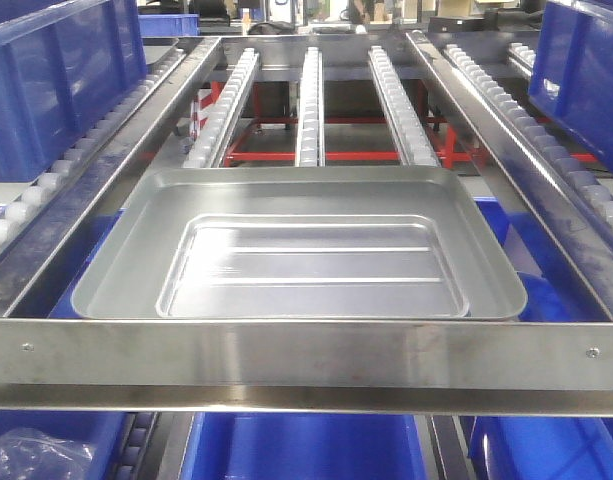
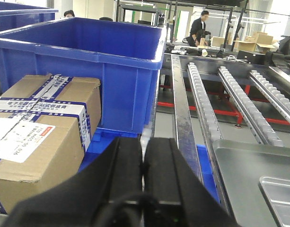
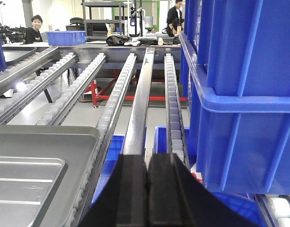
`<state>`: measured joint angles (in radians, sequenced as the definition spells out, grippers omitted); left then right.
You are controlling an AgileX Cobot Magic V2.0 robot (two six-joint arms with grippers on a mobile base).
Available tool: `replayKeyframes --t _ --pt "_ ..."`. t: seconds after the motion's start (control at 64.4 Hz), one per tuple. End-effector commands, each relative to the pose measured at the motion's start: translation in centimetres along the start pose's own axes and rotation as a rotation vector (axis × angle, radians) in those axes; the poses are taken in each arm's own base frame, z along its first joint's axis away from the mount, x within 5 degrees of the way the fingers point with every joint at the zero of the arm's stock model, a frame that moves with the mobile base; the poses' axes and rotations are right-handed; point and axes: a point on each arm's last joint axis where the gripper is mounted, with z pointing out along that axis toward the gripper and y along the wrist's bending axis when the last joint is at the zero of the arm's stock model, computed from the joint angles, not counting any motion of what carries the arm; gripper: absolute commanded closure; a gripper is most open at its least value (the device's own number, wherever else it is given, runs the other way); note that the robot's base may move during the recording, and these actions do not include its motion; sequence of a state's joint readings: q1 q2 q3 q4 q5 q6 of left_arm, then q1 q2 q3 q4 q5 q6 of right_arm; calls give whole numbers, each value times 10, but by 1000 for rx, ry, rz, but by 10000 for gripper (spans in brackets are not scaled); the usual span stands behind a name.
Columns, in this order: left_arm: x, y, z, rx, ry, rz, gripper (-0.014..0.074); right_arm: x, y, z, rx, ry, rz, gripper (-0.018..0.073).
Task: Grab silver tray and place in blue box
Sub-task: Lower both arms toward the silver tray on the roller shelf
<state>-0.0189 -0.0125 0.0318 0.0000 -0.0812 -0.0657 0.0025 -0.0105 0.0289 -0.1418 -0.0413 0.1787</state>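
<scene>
The silver tray (image 1: pixel 296 250) lies untouched at the roller rack (image 1: pixel 306 355) front edge. Left gripper (image 2: pixel 143 163) and right gripper (image 3: pixel 147 175) are pressed together, empty; they should open and seize opposite rims evenly.

Front view: 1 silver tray (image 1: pixel 296 265) was counted, with 3 roller tracks (image 1: pixel 311 100) in the middle lane and 2 blue boxes (image 1: pixel 56 80) (image 1: pixel 586 70) at rack level, 1 on each side. The left wrist view showed 1 cardboard box (image 2: pixel 36 137). The right wrist view showed 2 people (image 3: pixel 33 28) (image 3: pixel 174 14) in the background.
</scene>
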Motion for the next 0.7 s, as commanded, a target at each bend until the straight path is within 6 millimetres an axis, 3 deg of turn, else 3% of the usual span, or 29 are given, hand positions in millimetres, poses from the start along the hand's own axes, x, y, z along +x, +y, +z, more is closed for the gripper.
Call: replayKeyframes --t 0.0,0.683 --pt "-3 0 -1 10 -79 -6 602 -16 2 -3 -13 -125 -12 508" --pt "-3 0 -1 10 -75 -6 603 -14 1 -2 -11 -107 -20 508"
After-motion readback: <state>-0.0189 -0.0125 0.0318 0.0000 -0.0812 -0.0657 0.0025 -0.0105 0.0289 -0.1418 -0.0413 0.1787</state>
